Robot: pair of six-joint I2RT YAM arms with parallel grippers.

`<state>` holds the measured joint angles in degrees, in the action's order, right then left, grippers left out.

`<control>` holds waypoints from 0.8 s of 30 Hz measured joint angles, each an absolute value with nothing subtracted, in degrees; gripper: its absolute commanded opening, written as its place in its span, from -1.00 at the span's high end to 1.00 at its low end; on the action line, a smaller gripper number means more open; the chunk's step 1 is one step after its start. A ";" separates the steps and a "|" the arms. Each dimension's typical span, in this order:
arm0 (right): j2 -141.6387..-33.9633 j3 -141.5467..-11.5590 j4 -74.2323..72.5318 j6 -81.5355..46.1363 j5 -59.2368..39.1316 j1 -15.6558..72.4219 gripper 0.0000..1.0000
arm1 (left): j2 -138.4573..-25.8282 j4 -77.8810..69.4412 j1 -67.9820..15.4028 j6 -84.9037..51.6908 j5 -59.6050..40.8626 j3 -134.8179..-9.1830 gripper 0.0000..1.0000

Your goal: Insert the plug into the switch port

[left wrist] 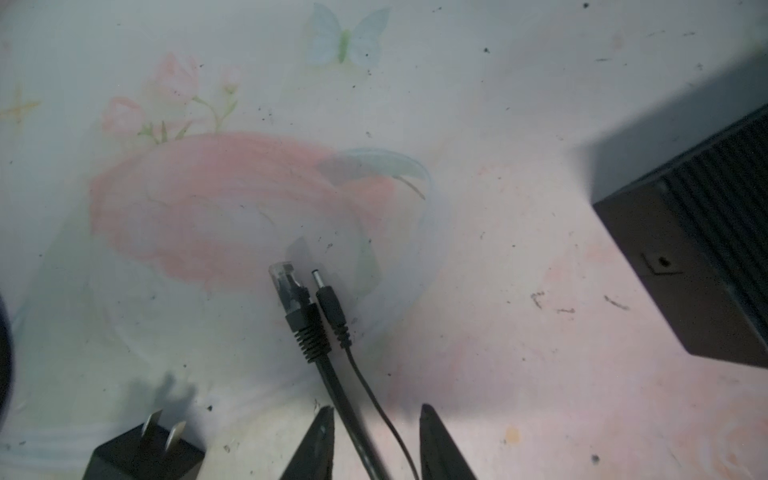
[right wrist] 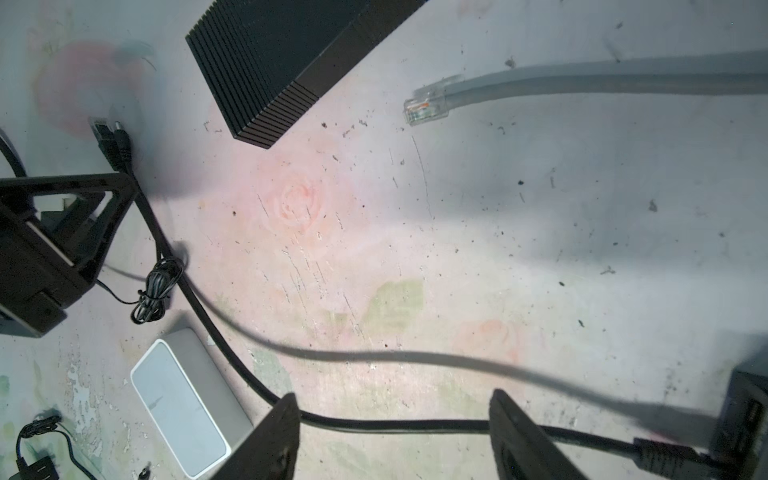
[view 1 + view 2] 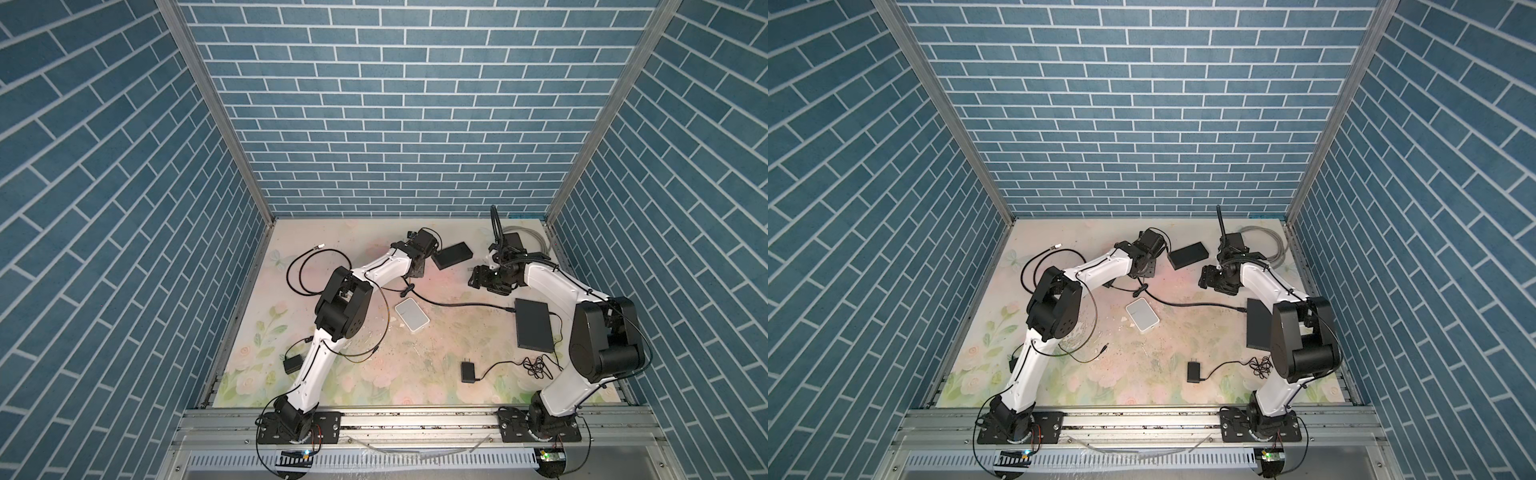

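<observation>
Your left gripper (image 1: 377, 411) stands part-open astride 2 black leads (image 1: 332, 386), with gaps showing at both fingers. Their ends, a clear-tipped network plug (image 1: 286, 282) and a barrel plug (image 1: 328, 297), sit side by side, apart from the black switch (image 3: 452, 254) to their right. Your right gripper (image 2: 394, 395) gapes empty.
</observation>
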<state>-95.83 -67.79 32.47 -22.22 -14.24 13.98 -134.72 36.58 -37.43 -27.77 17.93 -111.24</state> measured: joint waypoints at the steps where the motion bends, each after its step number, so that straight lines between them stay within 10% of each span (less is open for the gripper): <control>1: -95.83 -67.79 32.47 -22.20 -14.28 13.98 -0.44 | -135.04 36.64 -37.43 -28.16 18.11 -111.66 0.32; 16: -95.90 -67.79 32.38 -22.22 -14.87 13.98 -0.42 | -140.05 32.77 -37.41 -27.20 15.40 -115.20 1.00; 24: -95.90 -67.79 30.13 -23.46 -17.32 13.69 -0.36 | -132.66 24.40 -37.28 -9.23 -0.47 -104.95 1.00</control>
